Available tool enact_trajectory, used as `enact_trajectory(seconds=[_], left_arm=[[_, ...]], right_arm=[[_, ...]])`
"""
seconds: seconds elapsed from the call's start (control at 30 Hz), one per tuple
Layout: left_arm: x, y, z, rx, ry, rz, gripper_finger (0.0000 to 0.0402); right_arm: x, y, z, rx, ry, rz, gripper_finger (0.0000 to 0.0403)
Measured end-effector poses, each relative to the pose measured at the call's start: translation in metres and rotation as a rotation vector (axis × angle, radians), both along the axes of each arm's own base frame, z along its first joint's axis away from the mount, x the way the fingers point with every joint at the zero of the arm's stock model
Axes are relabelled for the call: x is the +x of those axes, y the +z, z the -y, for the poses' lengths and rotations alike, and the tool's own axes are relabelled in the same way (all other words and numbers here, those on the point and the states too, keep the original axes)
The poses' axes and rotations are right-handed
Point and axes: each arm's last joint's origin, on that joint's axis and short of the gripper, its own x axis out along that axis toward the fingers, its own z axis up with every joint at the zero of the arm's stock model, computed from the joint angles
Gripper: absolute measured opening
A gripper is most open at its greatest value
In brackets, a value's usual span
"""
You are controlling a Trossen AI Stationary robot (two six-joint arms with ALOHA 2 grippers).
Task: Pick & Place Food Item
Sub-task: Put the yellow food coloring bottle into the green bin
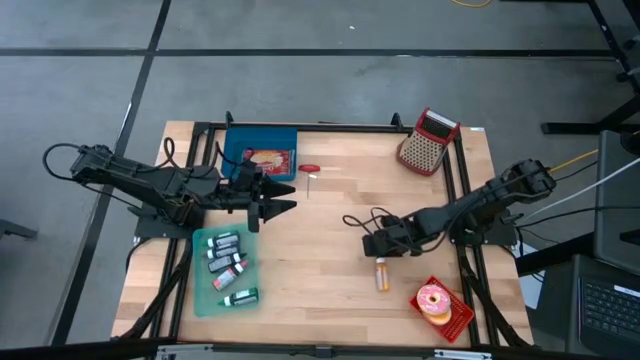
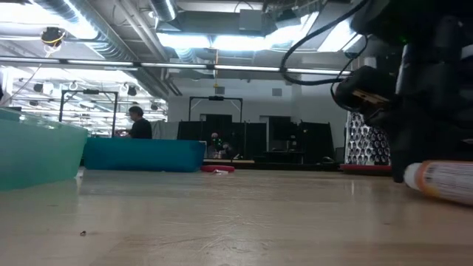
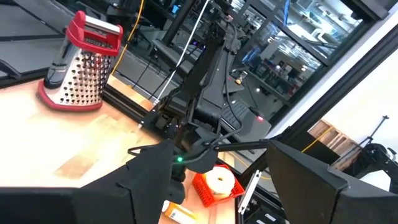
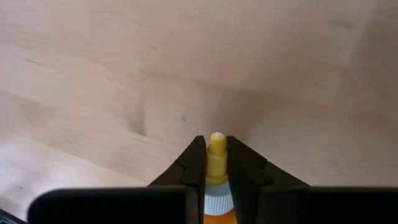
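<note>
A small orange bottle (image 1: 381, 273) with a white collar and a yellow nozzle lies on its side on the wooden table (image 1: 320, 230), right of centre; the low view shows it too (image 2: 440, 179). My right gripper (image 1: 379, 254) reaches steeply down at its far end and is shut on the nozzle. A pink-iced donut (image 1: 434, 300) sits on a red tray at the near right. My left gripper (image 1: 290, 198) hangs open and level above the table's left half, holding nothing. My right gripper pinches the bottle's yellow nozzle (image 4: 216, 152) between its two fingers, one on each side. The fingers come steeply from above, slanting from the far right. The bottle lies on its side on the table, its body stretching from the fingers toward the near edge.
A teal tray (image 1: 200, 300) with several small dark bottles lies at the near left. At the far left, a blue bin (image 1: 236, 140) holds a red packet. A red-topped grater (image 1: 428, 140) stands at the far right, and a red-handled tool (image 1: 310, 170) lies by the bin.
</note>
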Motion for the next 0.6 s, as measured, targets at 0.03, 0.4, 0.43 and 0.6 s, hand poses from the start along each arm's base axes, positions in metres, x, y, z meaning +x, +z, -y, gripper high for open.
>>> enact_trajectory(seconds=[0.03, 0.4, 0.43, 0.6], left_arm=[[0.000, 0.000, 0.000, 0.000, 0.000, 0.000, 0.0253], [0.000, 0.000, 0.000, 0.008, 0.001, -0.001, 0.0253], [0.000, 0.000, 0.000, 0.008, 0.000, -0.001, 0.0253], [0.000, -0.001, 0.000, 0.002, -0.002, -0.007, 0.0253]], right_arm=[[0.001, 0.000, 0.002, -0.004, -0.001, 0.009, 0.0044], [0.028, 0.010, 0.032, -0.078, -0.081, 0.241, 0.0041], [0.031, 0.011, 0.037, -0.086, -0.087, 0.271, 0.0041], [0.046, 0.021, 0.059, -0.138, -0.117, 0.430, 0.0041]])
